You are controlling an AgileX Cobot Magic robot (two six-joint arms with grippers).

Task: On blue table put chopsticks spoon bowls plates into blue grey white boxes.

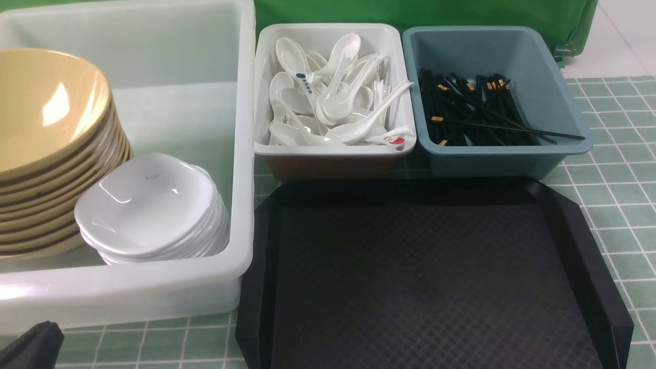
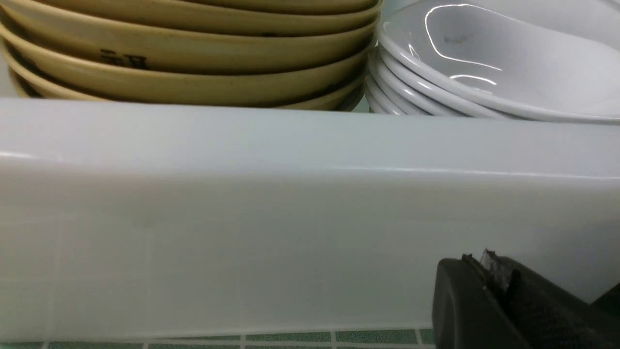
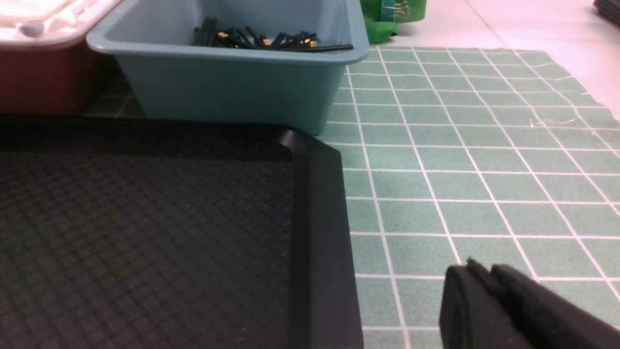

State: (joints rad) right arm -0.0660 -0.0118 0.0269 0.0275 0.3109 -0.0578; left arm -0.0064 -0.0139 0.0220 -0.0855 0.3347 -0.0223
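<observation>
The large translucent tub [image 1: 179,51] on the left holds a stack of tan bowls [image 1: 46,118] and a stack of white plates [image 1: 148,205]. White spoons [image 1: 333,92] fill the white box [image 1: 333,149]. Black chopsticks [image 1: 471,107] lie in the blue-grey box [image 1: 543,77]. My left gripper [image 2: 484,264] is shut and empty, above the table just outside the tub's near wall [image 2: 290,194]; its tip shows at the front view's lower left corner [image 1: 43,330]. My right gripper [image 3: 477,269] is shut and empty above the blue table [image 3: 460,169], to the right of the tray.
A black textured tray [image 1: 425,282] with nothing on it lies in front of the two small boxes, its right rim [image 3: 319,218] close to my right gripper. A green cloth backdrop [image 1: 410,15] hangs behind the boxes. The table cloth ends at the far right [image 3: 596,82].
</observation>
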